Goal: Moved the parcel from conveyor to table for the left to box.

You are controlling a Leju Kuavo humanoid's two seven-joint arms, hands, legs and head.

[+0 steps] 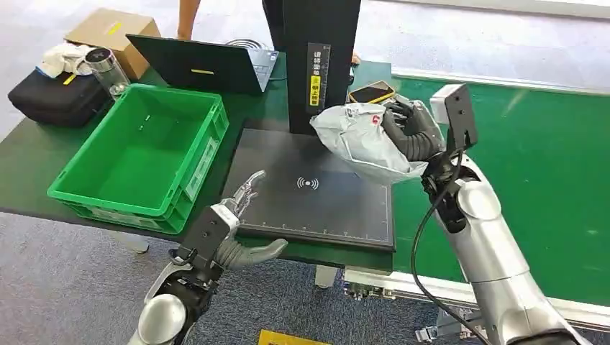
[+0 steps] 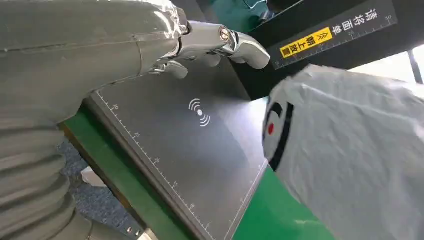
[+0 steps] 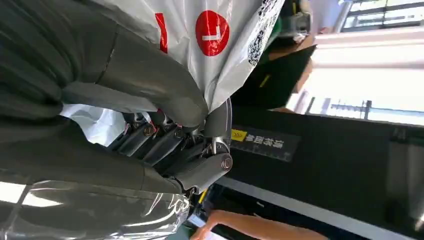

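My right hand [image 1: 410,129] grips a white plastic parcel [image 1: 356,140] and holds it above the far right corner of the black scan pad [image 1: 309,194]. The right wrist view shows my fingers [image 3: 175,150] clamped on the parcel [image 3: 210,35], which carries a red round mark. My left hand [image 1: 234,208] hovers at the pad's near left edge, fingers spread and empty. From the left wrist camera, the parcel [image 2: 350,150] hangs over the pad [image 2: 190,145], beyond my fingertips [image 2: 240,47]. The green box [image 1: 144,154] stands left of the pad.
A black upright scanner column [image 1: 320,61] rises behind the pad. A laptop [image 1: 208,65], a phone [image 1: 370,92], a cardboard carton [image 1: 111,32], a jar [image 1: 108,68] and a black bag [image 1: 54,97] sit at the back. The green conveyor [image 1: 532,180] lies to the right. A person's arm [image 3: 250,227] is behind the table.
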